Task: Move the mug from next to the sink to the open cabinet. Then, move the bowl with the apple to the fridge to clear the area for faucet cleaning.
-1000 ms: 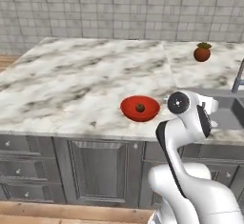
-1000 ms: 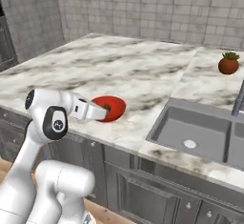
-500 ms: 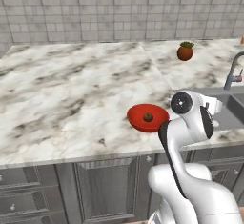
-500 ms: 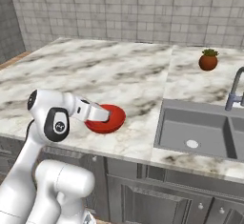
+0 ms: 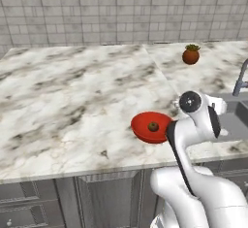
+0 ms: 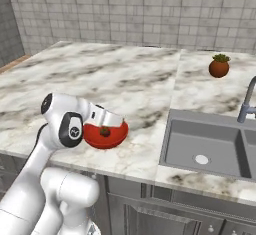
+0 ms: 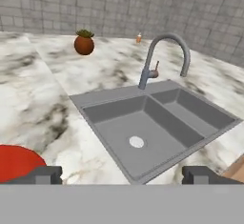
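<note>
The wide white-and-grey marbled bench (image 5: 72, 101) is seen running under a grey tiled wall, with dark grey cabinet fronts below it. Set into its right part is the grey rectangular two-basin metal sink (image 7: 157, 123), long axis lying along the bench, round drain hole visible in the bigger basin. The silvery curved metal faucet (image 7: 162, 58) is planted at the back rim of the sink, stem upright, spout arched over and pointed down toward the basins.

The wide, shallow, glossy red round bowl (image 5: 151, 127) is parked near the front edge of the bench, just left of the sink, sat upright with its mouth facing up; being round, no long axis can really be called. The small round brownish-olive apple (image 5: 153, 126) is sat inside it, about in the middle. The white arm's wrist is seen right beside the bowl's near side.

Further back, well apart from the bowl, a red-brown ball with a green top (image 6: 219, 67) is stood on the bench.

The pincer (image 7: 124, 174) is spread wide, nothing between its dark fingertips (image 7: 45, 174), aimed over the sink, with the bowl's red edge caught at lower left.
</note>
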